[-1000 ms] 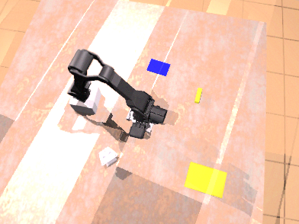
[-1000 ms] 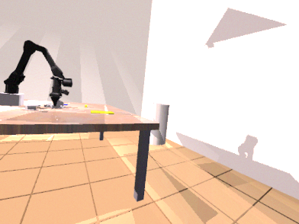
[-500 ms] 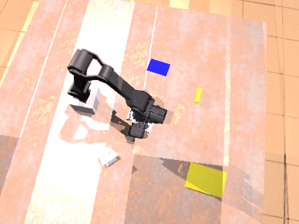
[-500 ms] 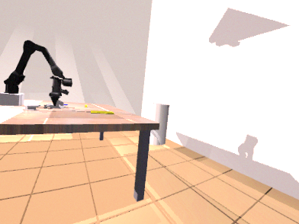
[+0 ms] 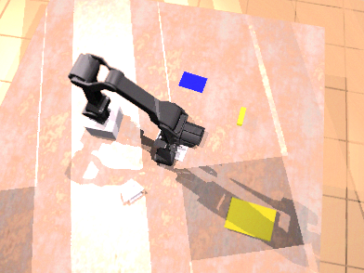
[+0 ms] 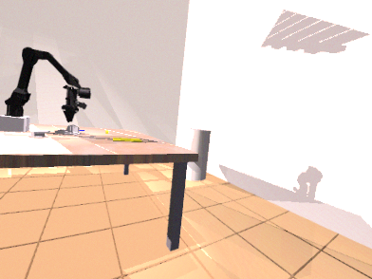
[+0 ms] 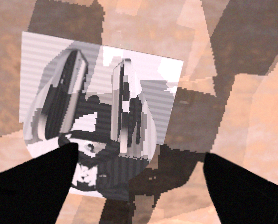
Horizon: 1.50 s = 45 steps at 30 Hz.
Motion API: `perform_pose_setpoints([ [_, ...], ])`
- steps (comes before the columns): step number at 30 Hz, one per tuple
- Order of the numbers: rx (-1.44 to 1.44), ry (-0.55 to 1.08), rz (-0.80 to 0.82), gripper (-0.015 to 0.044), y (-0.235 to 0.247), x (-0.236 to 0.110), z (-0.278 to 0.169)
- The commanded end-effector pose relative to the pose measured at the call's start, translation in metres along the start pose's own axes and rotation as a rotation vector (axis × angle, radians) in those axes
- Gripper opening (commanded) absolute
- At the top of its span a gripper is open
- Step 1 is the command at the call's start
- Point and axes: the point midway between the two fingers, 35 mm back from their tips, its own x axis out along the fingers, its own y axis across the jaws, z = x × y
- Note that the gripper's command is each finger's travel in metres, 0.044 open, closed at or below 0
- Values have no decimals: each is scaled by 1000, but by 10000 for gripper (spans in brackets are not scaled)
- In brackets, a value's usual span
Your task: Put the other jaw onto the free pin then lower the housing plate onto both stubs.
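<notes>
In the wrist view, two long grey jaws, the left jaw (image 7: 76, 102) and the right jaw (image 7: 116, 102), lie side by side over the pale base plate (image 7: 31, 52) (image 5: 182, 153), with a gap between them. Their rear ends are in patchy shadow, so I cannot tell whether the teeth mesh or how each jaw sits on its pin. My gripper (image 7: 142, 156) (image 6: 70, 120) is open and empty, raised above the base plate, its fingertips toward the jaws' rear ends. The housing plate (image 5: 133, 192) (image 6: 38, 134) lies apart on the table, nearer the front left in the top view.
A blue rectangle (image 5: 193, 82) lies behind the base plate in the top view. A small yellow bar (image 5: 241, 116) lies to the right, and a large yellow rectangle (image 5: 251, 218) at the front right. The arm's shadow crosses the table (image 5: 223, 60).
</notes>
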Motion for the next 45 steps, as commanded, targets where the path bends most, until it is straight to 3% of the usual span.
perform_pose_setpoints([
  [1,78,4,0,408,-5,0,-1],
  [3,128,4,0,440,-8,0,-1],
  [45,1192,5,-9,440,-67,-7,-13],
])
